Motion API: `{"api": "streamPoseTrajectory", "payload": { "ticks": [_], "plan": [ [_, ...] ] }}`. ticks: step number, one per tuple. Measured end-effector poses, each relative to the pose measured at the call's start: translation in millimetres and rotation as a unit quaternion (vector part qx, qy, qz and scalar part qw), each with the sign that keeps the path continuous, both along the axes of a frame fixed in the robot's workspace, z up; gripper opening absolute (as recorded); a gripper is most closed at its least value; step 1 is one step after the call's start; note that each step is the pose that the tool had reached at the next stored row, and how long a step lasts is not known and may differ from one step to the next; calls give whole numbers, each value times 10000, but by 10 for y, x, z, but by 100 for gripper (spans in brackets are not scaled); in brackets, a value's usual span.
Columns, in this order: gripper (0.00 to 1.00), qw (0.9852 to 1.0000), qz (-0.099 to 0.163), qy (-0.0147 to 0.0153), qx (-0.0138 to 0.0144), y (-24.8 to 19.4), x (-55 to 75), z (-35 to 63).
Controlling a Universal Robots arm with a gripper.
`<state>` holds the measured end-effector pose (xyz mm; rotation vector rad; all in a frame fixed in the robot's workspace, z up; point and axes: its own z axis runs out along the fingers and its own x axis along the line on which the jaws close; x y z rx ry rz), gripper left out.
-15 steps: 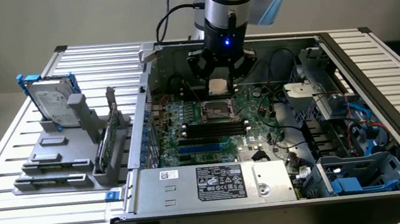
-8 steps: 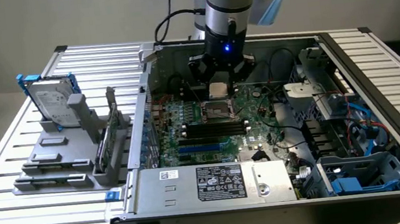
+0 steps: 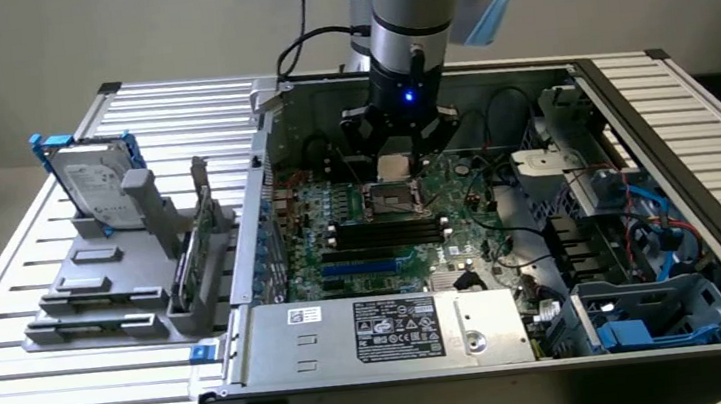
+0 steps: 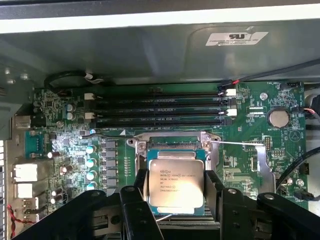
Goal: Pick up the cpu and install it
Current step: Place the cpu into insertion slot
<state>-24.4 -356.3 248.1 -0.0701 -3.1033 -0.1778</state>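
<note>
Black tool [image 4: 176, 189] tight on flat, square, dull-silver cpu [image 4: 176, 183] over metal-framed socket [image 4: 172, 142]

A white sticker [image 4: 236, 38] on the case wall [image 4: 150, 55] shows "RU"; cpu [image 4: 176, 184] lettering too small

Flat silver cpu [image 4: 176, 184], level, above open socket [image 4: 172, 145]

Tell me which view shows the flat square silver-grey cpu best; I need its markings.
Wrist view: the cpu faces the camera, print visible, inside the gripper. The exterior view shows it small, pale, under the gripper.
</note>
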Motion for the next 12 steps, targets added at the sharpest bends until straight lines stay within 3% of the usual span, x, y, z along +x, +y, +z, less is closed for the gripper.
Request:
{"api": "streamPoseTrajectory", "payload": {
  "ticks": [4,9,12],
  "plan": [
    [55,9997,-243,-1,1,1,0,-1],
    [55,9983,-586,-1,1,1,0,-1],
    [55,9981,-623,-1,0,2,0,0]
  ]
}}
